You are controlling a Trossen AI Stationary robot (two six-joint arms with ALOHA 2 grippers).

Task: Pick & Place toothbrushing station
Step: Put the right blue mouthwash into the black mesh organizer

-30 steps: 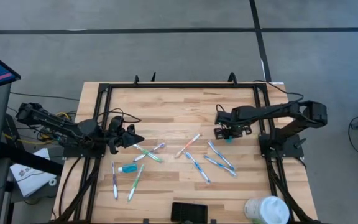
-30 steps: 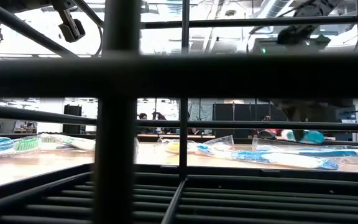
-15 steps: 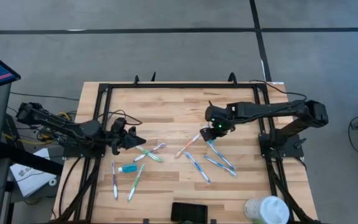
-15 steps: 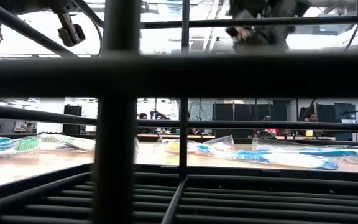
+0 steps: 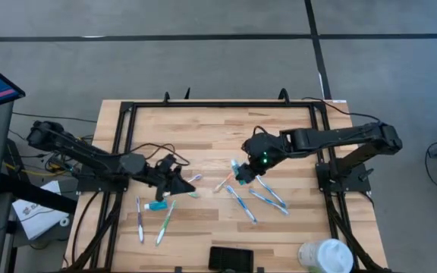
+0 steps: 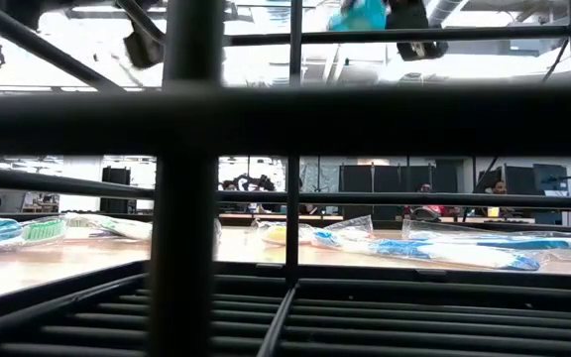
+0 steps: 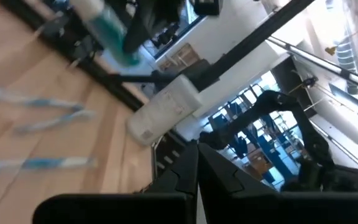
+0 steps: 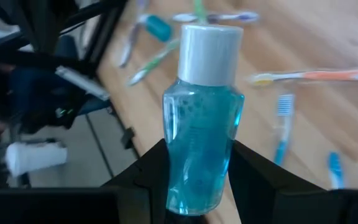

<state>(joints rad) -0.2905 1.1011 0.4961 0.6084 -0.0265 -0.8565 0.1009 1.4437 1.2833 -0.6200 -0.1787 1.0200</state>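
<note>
My right gripper [image 5: 246, 171] hangs over the middle of the table, shut on a small clear-blue bottle [image 8: 202, 143] with a white cap [image 8: 209, 53]. The low view shows the bottle [image 6: 360, 14] high above the tabletop. My left gripper [image 5: 179, 180] is shut with nothing in it, left of centre above the toothbrushes. Its fingers [image 7: 185, 177] point level across the table. The toothbrushing station [image 5: 230, 258], a low black box, rests on the table at the near edge. My right gripper pinches the bottle's lower body [image 8: 194, 186] between its two fingers, one on each flank. It comes slanting down from the table's right side. The bottle sticks out past the fingertips, cap end away from the gripper, and is lifted clear of the table.
Several toothbrushes [image 5: 241, 203] lie scattered across the table's middle, with a small blue tube [image 5: 156, 205] among those on the left. A white round container [image 5: 326, 256] stands at the near right corner. A black frame [image 5: 127, 114] runs around the table.
My right gripper has risen from the table at the right and moved toward the middle, tipping and rolling, with the blue bottle lifted clear. My left gripper has slid toward the table's middle, still shut.
</note>
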